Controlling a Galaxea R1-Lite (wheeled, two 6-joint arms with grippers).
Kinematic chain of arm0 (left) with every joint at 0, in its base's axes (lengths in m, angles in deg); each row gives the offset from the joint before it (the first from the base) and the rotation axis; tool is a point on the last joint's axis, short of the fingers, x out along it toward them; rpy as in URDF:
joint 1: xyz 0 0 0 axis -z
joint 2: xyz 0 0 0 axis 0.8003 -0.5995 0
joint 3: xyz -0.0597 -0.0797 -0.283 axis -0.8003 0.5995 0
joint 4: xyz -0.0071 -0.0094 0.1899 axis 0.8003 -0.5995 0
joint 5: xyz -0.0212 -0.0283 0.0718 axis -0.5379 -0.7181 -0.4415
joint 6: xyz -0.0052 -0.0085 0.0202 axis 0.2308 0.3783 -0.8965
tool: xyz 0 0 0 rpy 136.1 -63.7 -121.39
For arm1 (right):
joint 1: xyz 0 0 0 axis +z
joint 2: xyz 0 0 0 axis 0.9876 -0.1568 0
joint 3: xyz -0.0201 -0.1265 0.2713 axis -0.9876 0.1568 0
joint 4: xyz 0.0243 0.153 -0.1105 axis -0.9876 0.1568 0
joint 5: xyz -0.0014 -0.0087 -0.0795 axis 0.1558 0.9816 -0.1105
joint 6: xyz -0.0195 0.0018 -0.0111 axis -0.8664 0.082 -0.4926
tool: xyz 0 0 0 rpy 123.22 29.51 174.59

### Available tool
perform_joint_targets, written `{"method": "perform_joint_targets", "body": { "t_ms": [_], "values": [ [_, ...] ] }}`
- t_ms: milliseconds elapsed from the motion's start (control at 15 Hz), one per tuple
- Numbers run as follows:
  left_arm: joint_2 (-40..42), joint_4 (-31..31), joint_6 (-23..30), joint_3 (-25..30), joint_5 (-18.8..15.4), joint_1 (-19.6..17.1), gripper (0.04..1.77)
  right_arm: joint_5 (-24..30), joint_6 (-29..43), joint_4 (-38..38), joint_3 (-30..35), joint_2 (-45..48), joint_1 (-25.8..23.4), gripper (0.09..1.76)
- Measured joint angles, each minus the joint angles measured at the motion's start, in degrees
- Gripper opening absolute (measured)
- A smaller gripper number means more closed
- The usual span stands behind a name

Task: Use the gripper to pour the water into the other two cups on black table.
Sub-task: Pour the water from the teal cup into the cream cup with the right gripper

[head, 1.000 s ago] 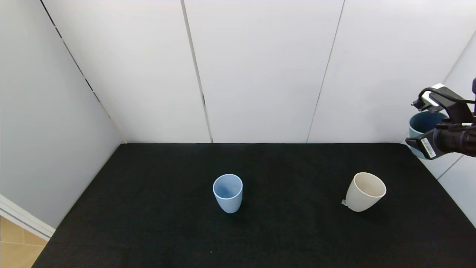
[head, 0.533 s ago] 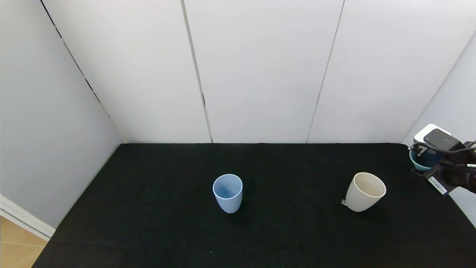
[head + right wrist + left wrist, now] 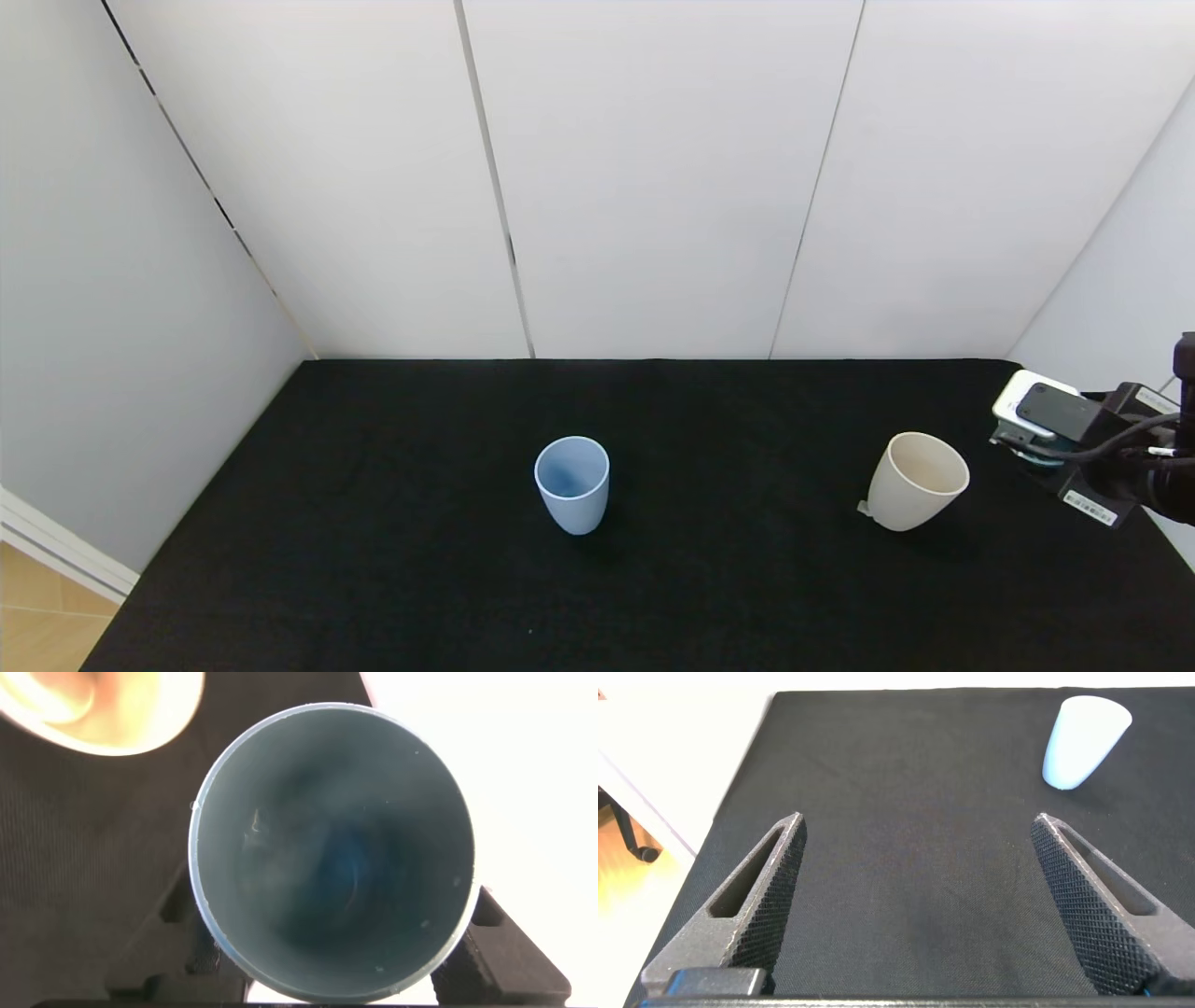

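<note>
Item 1: right gripper point(image 3: 336, 952), near the black table's point(image 3: 392, 560) right edge. Jaws clenched on a teal-green cup point(image 3: 332, 849), one finger on each side of its wall, mouth facing the wrist camera.

Item 2: the teal-green cup's contents. No clear waterline shows inside; water, if any, cannot be told.

Item 3: cream cup point(image 3: 915, 481), just beyond the right jaws toward the table's middle, upright, apparently leaning slightly.

Item 4: light blue cup point(image 3: 571, 483), farther off past the cream one, upright, well apart from it.

Item 5: left gripper point(image 3: 920, 905), jaws released wide, empty, the light blue cup well ahead of them.

Handling, judged: all cups look rigid, light, smooth-walled, likely slippery; grasp mid-wall across the body, below the rim. The cream cup may tip easily if nudged.
</note>
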Motion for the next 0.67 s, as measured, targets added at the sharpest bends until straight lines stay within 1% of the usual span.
{"method": "perform_joint_targets", "body": {
  "t_ms": [267, 533, 667],
  "values": [
    [0.00, 0.00, 0.00, 0.00, 0.02, 0.00, 1.72, -0.60, -2.67, -0.22, -1.76, -2.97, 1.88, 1.20],
    [0.00, 0.00, -0.02, 0.00, 0.00, 0.00, 1.72, -3.19, -5.49, -0.29, -4.82, -7.03, 3.21, 1.20],
    [0.00, 0.00, 0.00, 0.00, 0.02, 0.00, 1.72, -4.24, -8.16, -0.27, -6.10, -8.58, 3.56, 1.20]
  ]
}}
